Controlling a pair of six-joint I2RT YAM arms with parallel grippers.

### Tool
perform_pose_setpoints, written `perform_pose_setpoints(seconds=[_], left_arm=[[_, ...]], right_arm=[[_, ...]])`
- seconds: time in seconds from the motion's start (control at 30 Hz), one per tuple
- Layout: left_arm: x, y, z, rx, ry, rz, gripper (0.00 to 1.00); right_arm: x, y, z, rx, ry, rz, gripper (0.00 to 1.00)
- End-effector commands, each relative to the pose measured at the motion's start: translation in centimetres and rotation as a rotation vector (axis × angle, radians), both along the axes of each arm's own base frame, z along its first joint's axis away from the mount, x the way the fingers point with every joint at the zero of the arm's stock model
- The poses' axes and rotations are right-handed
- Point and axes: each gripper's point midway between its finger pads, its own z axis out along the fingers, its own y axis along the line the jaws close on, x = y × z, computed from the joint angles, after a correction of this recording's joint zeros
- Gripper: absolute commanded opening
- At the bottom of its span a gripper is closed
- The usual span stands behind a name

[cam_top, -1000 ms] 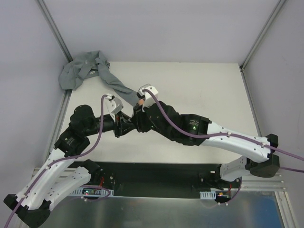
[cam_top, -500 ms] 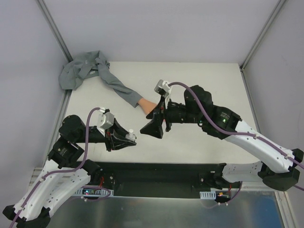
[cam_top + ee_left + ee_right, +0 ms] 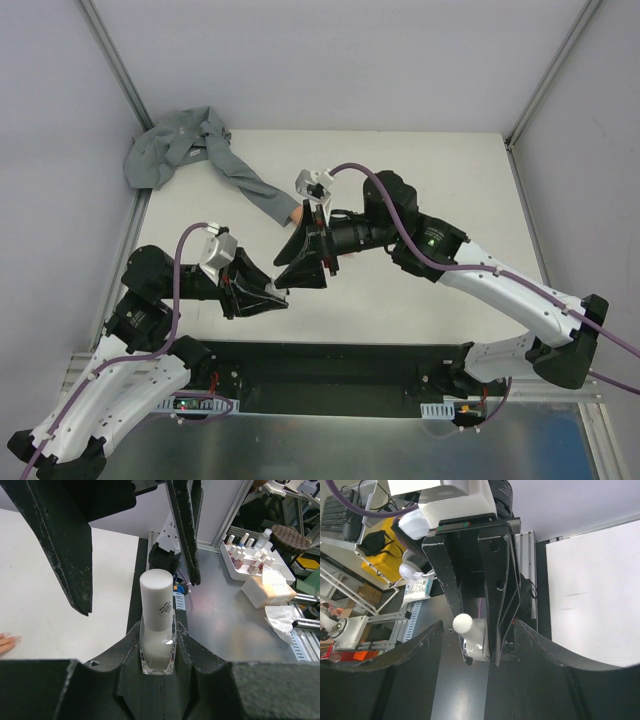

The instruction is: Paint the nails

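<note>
Pinching a white bottle [image 3: 157,625], the left gripper [image 3: 272,296] sits at 7 o'clock of the spread right gripper [image 3: 298,268].

A white tabletop [image 3: 440,170] sits in a booth of pale grey walls [image 3: 330,60] at 9, 12 and 3 o'clock. Aluminium posts [image 3: 115,70] slant up at 11 and 1 o'clock. At 6 o'clock a black strip [image 3: 330,370] borders a brushed metal plate [image 3: 330,445]. The light is soft and even. In the left wrist view, a metal bench [image 3: 220,610] carries a white tray [image 3: 239,575] of small bottles [image 3: 239,555], a pale box [image 3: 267,590] and crumpled tissue [image 3: 280,617].
</note>
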Motion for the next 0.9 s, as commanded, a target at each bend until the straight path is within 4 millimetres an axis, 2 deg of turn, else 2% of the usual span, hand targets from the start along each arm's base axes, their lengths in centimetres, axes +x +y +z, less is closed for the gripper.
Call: perform_pose_setpoints(seconds=[0.0, 0.1, 0.2, 0.27, 0.3, 0.33, 0.37, 0.4, 0.43, 0.47, 0.5, 0.53, 0.6, 0.63, 0.67, 0.73, 0.77, 0.8, 0.87], left_arm=[[-0.5, 0.0, 1.5, -0.051, -0.041, -0.031, 0.0], [-0.4, -0.1, 1.7, -0.054, -0.037, -0.027, 0.0], [0.2, -0.1, 2.1, -0.065, -0.047, 0.009, 0.0], [1.3, 0.1, 2.7, -0.08, -0.059, 0.093, 0.0], [2.0, 0.2, 2.9, -0.082, -0.087, 0.134, 0.0], [2.8, 0.4, 2.6, -0.067, -0.076, 0.188, 0.0], [4.4, 0.8, 3.2, -0.07, -0.089, 0.287, 0.0], [5.6, 1.1, 3.2, -0.058, -0.132, 0.353, 0.0], [6.7, 1.5, 2.7, -0.032, -0.128, 0.415, 0.0], [7.7, 1.8, 2.6, -0.017, -0.138, 0.467, 0.0], [9.7, 2.5, 2.3, 0.004, -0.16, 0.574, 0.0], [10.8, 2.6, 1.8, 0.026, -0.154, 0.611, 0.0], [12.1, 2.7, 1.3, 0.057, -0.169, 0.651, 0.0], [12.8, 2.6, 0.6, 0.079, -0.155, 0.661, 0.0], [12.9, 2.5, 0.4, 0.085, -0.15, 0.659, 0.0], [12.3, 1.9, 0.2, 0.086, -0.141, 0.613, 0.0], [11.9, 1.7, 0.0, 0.087, -0.14, 0.585, 0.0], [11.1, 1.4, -0.2, 0.084, -0.136, 0.543, 0.0], [8.8, 0.7, -0.4, 0.069, -0.137, 0.417, 0.0]], right_arm=[[-1.7, 0.7, 2.6, 0.103, -0.028, 0.101, 0.59], [-2.0, 1.4, 2.3, 0.096, -0.024, 0.118, 0.51], [-2.2, 1.6, 1.9, 0.086, -0.015, 0.114, 0.18], [-2.1, 1.7, 1.3, 0.065, -0.016, 0.084, 0.05], [-1.4, 1.9, 0.6, 0.044, -0.031, 0.012, 0.01], [-1.0, 1.9, 0.0, 0.02, -0.037, -0.037, 0.01], [-0.6, 1.7, -1.6, -0.05, -0.028, -0.094, 0.01], [3.7, 1.5, -1.6, -0.096, -0.103, -0.364, 0.01], [4.3, 1.3, -2.6, -0.187, -0.165, -0.548, 0.01], [5.9, -1.9, -5.5, -0.384, -0.212, -0.784, 0.0], [7.6, -4.5, -4.6, -0.416, -0.277, -1.072, 0.01], [7.2, -4.6, -4.6, -0.41, -0.23, -1.141, 0.01], [6.7, -3.4, -4.2, -0.38, -0.274, -1.157, 0.01], [6.2, -2.8, -3.0, -0.359, -0.27, -1.147, 0.01], [6.1, -2.3, -3.8, -0.409, -0.307, -1.122, 0.01], [5.5, -1.6, -3.3, -0.4, -0.315, -1.039, 0.03], [5.3, -1.4, -2.4, -0.353, -0.34, -0.988, 0.07], [4.5, -0.7, -2.4, -0.329, -0.312, -0.886, 0.24], [4.0, -0.4, -2.4, -0.299, -0.306, -0.769, 0.38]])
